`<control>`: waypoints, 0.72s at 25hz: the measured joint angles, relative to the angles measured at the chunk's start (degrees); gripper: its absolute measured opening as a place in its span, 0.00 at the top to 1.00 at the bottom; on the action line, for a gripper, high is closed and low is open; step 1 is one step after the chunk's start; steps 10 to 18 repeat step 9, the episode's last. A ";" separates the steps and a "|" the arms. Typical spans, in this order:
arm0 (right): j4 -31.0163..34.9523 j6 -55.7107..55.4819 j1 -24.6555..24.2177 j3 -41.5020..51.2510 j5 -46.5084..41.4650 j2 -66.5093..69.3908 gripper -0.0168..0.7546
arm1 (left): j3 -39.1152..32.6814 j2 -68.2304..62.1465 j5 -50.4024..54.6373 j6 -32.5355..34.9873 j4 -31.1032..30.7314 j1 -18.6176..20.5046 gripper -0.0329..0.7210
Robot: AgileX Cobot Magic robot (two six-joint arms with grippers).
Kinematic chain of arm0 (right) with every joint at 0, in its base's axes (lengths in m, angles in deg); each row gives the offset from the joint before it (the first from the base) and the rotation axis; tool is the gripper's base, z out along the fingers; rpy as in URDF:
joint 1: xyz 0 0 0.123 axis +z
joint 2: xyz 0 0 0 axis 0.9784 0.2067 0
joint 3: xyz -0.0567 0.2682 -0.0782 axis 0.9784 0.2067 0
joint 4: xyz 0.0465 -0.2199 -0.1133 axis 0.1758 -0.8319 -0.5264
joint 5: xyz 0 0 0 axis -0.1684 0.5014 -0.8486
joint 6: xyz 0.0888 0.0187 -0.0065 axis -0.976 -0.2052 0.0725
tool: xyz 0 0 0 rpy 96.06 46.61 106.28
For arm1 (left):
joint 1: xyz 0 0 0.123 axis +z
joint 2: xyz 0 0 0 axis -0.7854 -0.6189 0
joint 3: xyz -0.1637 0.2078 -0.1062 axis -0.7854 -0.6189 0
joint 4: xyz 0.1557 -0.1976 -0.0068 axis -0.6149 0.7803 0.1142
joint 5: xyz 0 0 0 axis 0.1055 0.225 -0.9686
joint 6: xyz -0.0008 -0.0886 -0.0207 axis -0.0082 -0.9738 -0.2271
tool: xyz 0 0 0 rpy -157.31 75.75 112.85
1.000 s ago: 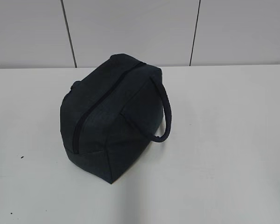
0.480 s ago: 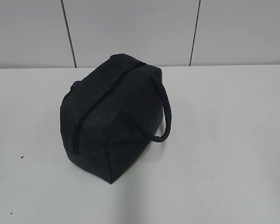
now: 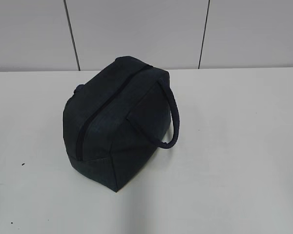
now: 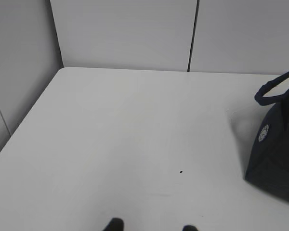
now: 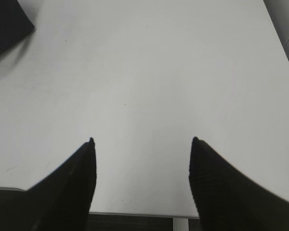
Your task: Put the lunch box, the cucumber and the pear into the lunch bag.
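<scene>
The dark navy lunch bag (image 3: 118, 119) stands on the white table, its top zipper drawn shut and one padded handle (image 3: 172, 117) looping off its right side. Part of the bag (image 4: 274, 144) shows at the right edge of the left wrist view, and a corner of it (image 5: 7, 24) at the top left of the right wrist view. The lunch box, the cucumber and the pear are out of view. My left gripper (image 4: 152, 226) is open over bare table with nothing between its tips. My right gripper (image 5: 142, 142) stands wide open above the table's near edge, empty. Neither arm appears in the exterior view.
The white table (image 3: 234, 146) runs back to a grey panelled wall (image 3: 136, 29). Its left edge and back corner (image 4: 60, 72) show in the left wrist view. The near edge (image 5: 135, 214) lies just under the right gripper. A small dark speck (image 4: 181, 171) marks the tabletop.
</scene>
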 joint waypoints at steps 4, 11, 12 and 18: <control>0.00 0.00 0.00 0.00 0.00 0.00 0.36 | 0.00 0.00 0.00 0.00 0.00 0.00 0.64; 0.00 0.00 0.00 0.00 0.00 0.00 0.36 | 0.00 0.00 0.00 0.00 0.00 0.00 0.64; 0.00 0.00 0.00 0.00 0.00 0.00 0.36 | 0.00 0.00 0.00 0.00 0.00 0.00 0.64; 0.00 0.00 0.00 0.00 0.00 0.00 0.36 | 0.00 0.00 0.00 0.00 0.00 0.00 0.64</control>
